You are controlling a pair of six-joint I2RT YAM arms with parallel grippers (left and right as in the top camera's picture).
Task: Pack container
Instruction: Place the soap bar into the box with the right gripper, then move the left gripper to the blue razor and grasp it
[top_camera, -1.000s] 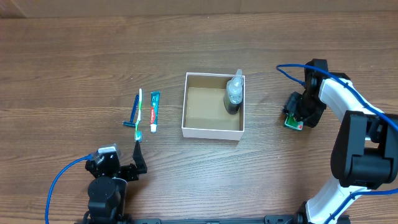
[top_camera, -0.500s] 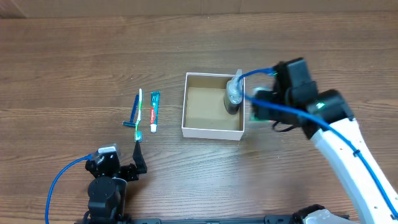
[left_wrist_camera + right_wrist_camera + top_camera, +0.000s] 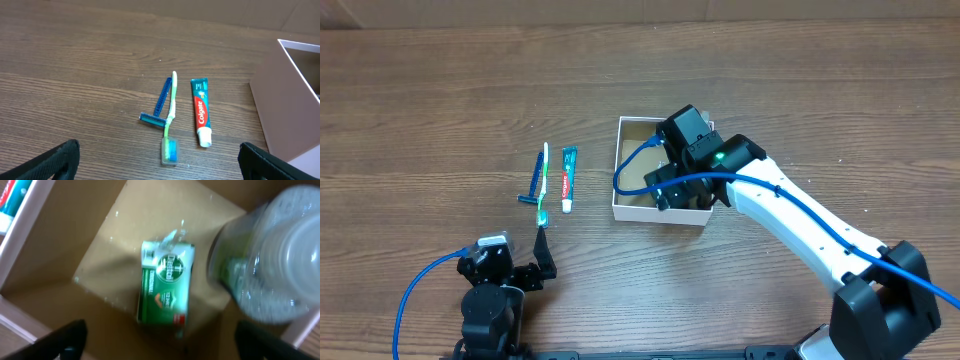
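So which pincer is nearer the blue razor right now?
Left. The left pincer sits open on the robot's side of the razor, a short way off; the right pincer hangs over the container, beyond the toothbrush and toothpaste.

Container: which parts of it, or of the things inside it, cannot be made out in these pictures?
- Right wrist: the green box is blurred and its small print is unreadable. The bottle is blurred and cut off by the right edge.
- Overhead: the right arm covers most of the container, hiding what lies inside.
- Left wrist: the right edge cuts off the container, and its near wall hides the inside.
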